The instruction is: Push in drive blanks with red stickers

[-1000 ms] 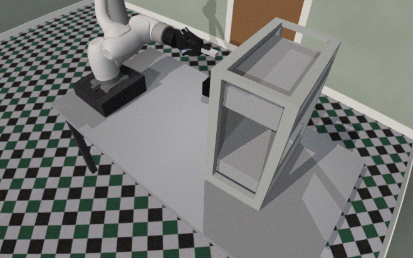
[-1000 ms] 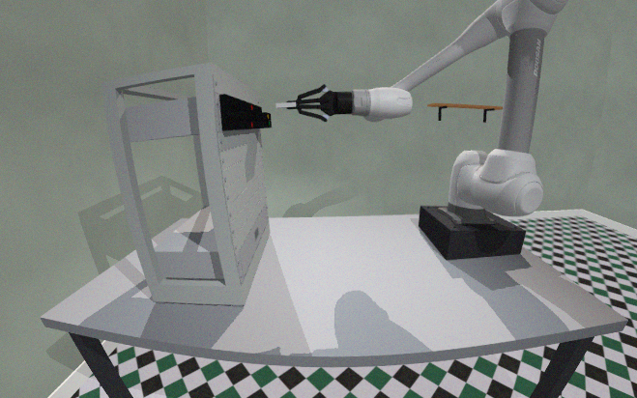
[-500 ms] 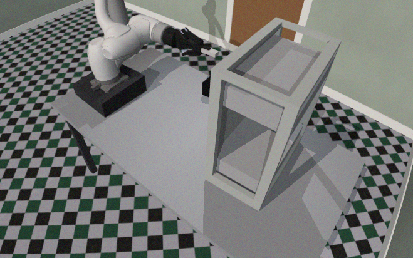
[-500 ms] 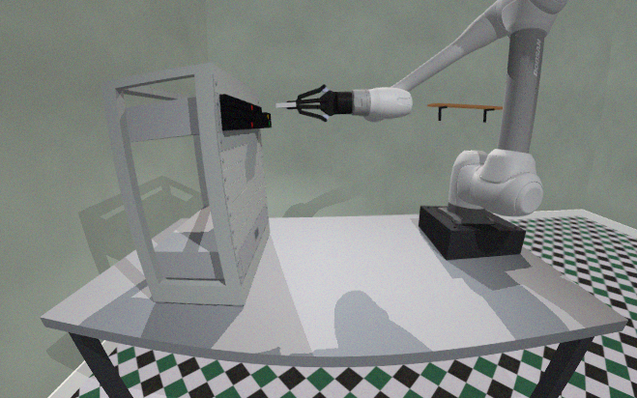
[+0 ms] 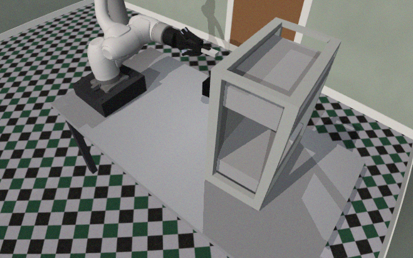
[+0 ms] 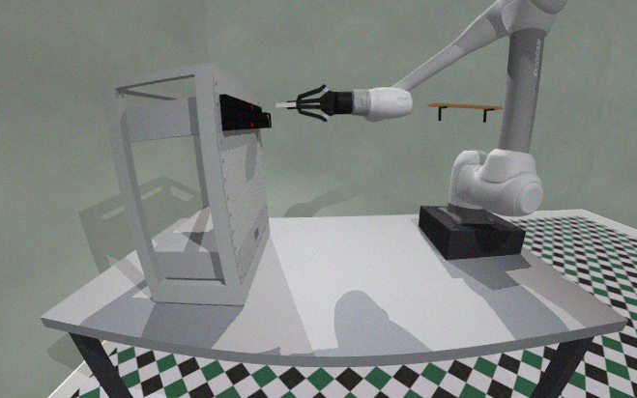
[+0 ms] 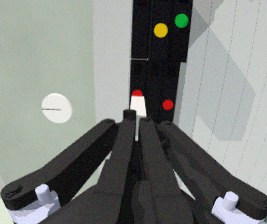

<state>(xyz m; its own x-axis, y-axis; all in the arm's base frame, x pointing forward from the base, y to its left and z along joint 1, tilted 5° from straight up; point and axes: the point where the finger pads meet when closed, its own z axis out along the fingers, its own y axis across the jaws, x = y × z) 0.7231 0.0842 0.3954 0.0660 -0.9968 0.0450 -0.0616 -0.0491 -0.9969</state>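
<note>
The black two-finger gripper (image 6: 288, 104) hangs in the upper middle of the exterior view, fully closed with nothing between its pale fingertips, which point left toward the tall pale-grey open-frame rack (image 6: 182, 183). A clear gap of air separates the fingertips from the black slab-shaped drive blanks (image 6: 244, 114), which jut from the upper part of the rack's front face, just left of centre in the frame. The gripper sits level with those blanks, apart from them and touching nothing.

In the wrist view the blanks fill the upper centre, just above the closed fingertips. The red round stickers (image 7: 168, 104) sit on the blanks nearest the fingertips, one partly hidden behind the pale tips. Farther up the frame two other blanks side by side carry one round sticker each, one yellow and one green.

The rack is a boxy skeleton of flat matte bars with smooth grey panels inside, and its front face is ruled with fine horizontal lines. It stands upright at the left end of the smooth grey table (image 6: 360, 276). The glossy white jointed arm (image 6: 518, 84) rises from a black block-shaped base (image 6: 472, 232) at the right end.
</note>
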